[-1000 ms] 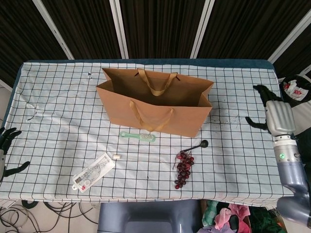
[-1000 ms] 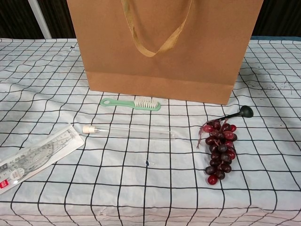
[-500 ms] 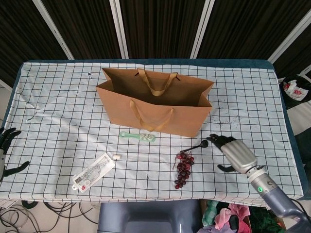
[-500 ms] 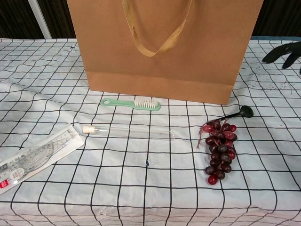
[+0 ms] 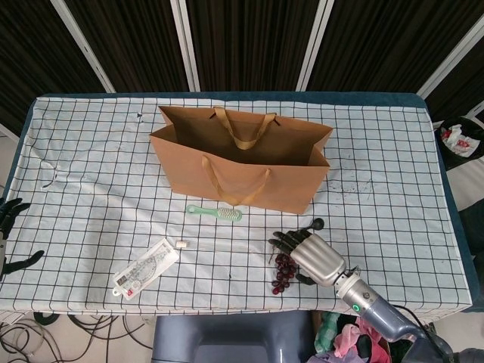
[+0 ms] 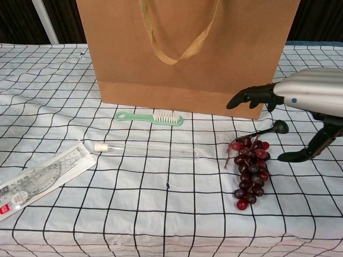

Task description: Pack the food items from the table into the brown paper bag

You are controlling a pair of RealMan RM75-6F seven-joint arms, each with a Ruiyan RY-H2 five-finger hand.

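A: Right hand sits over the grapes, fingers spread, thumb low on the right side, nothing held. Looks like a side-on grab setup.

B: Contact?

A: Can't tell for sure. Chest view shows fingertips above the top of the bunch and thumb tip beside it, apart from the fruit.

B: Left hand?

A: Left hand is parked at the left worktop edge, fingers apart, empty. Well clear.

B: Target?

A: Brown paper bag stands upright, mouth open, just behind the grapes. Back handle droops over the opening, could snag on the drop.

B: Room?

A: Free cloth right of the bunch. The black-headed tool is touching the bunch top, right under the fingers, so it may get scooped too. Grapes are near the front worktop edge. Green brush, test tube and ruler pack lie left, not food, leave them.
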